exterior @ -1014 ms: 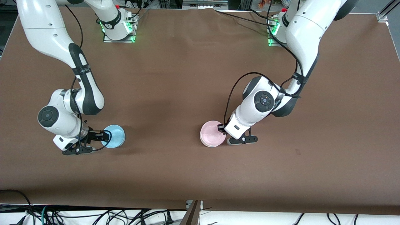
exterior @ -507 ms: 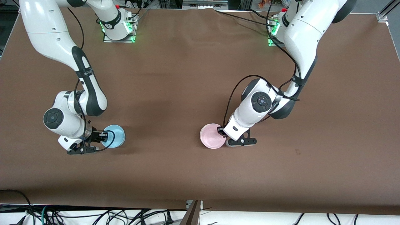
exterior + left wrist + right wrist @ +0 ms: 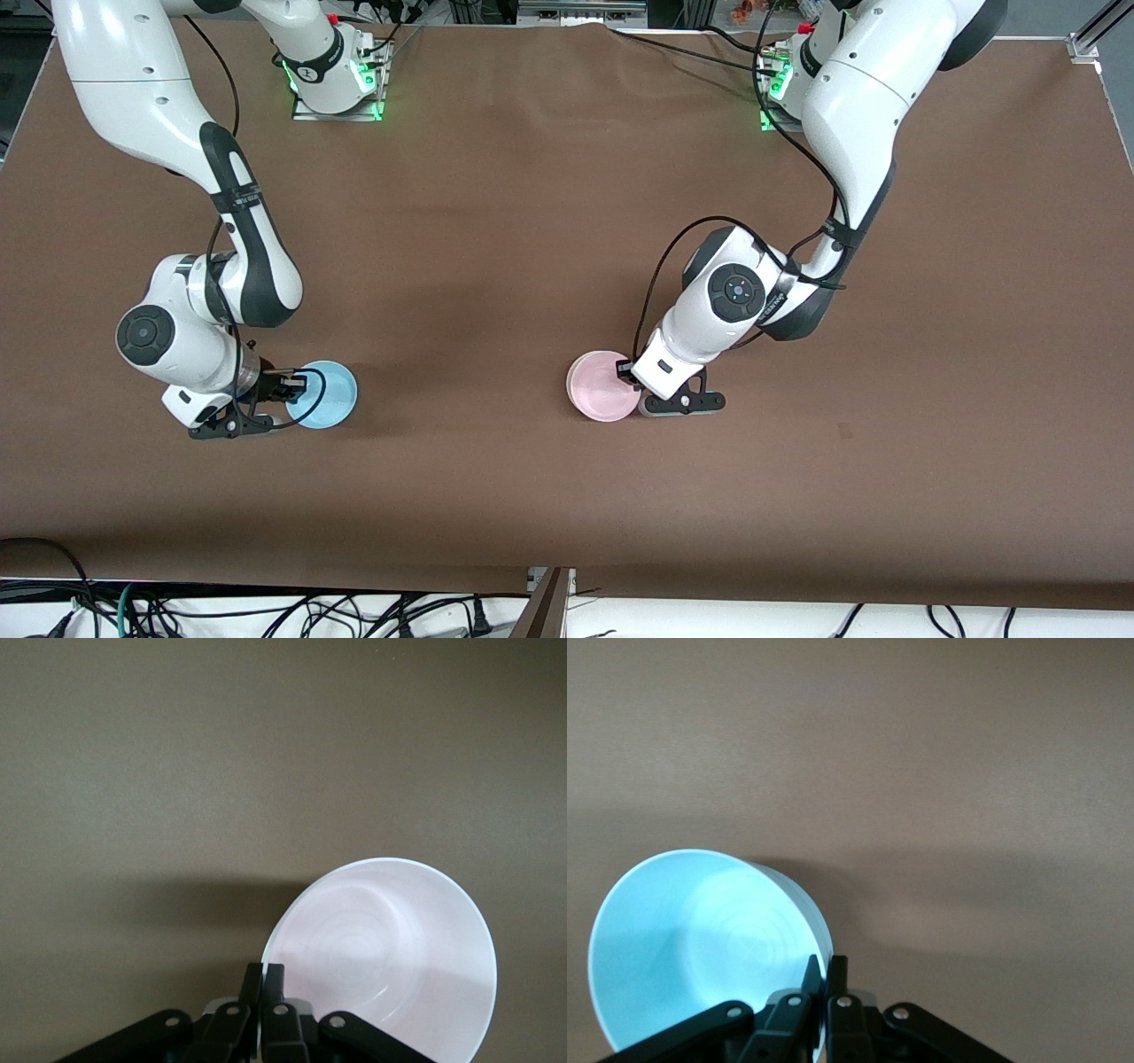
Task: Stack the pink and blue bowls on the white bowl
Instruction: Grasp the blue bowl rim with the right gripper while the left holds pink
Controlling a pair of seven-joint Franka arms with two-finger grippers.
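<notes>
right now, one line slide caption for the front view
Right gripper pinches the blue bowl rim; left gripper pinches the pink bowl rim.

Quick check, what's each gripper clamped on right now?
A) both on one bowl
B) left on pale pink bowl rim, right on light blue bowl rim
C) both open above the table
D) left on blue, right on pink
B: the left gripper pinches the rim of the pale pink round plastic bowl; the right gripper pinches the rim of the light blue round plastic bowl.
</notes>
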